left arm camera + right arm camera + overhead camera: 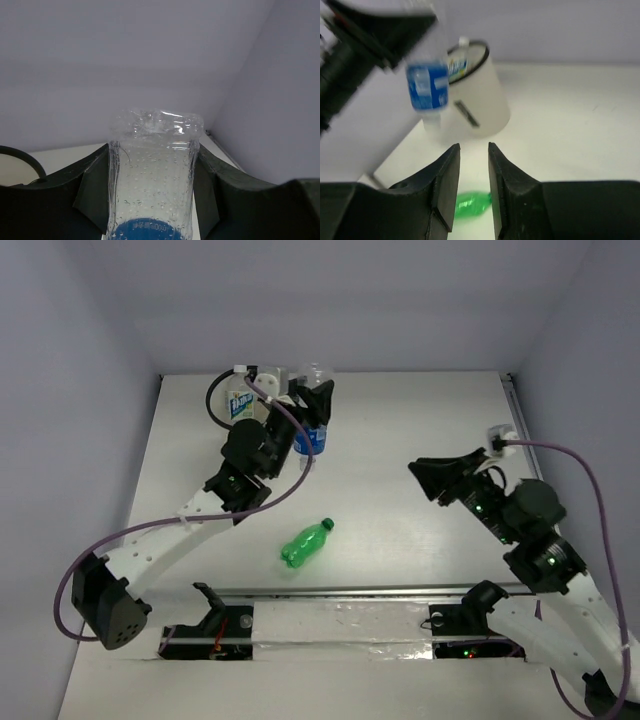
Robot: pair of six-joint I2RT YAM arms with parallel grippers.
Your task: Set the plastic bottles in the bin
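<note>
My left gripper (314,405) is shut on a clear bottle with a blue label (312,435) and holds it in the air just right of the white bin (232,408) at the back left. In the left wrist view the bottle (152,175) stands between the fingers (95,192). A labelled bottle (241,402) shows inside the bin. The all-green bottle (305,542) lies on the table's near middle. My right gripper (426,476) is open and empty, above the table at the right. Its wrist view shows the green bottle (472,204), the bin (475,100) and the held bottle (427,87).
The black rim of the bin (22,156) shows at the left of the left wrist view. Grey walls close the table at the back and both sides. A metal rail (330,622) with the arm bases runs along the near edge.
</note>
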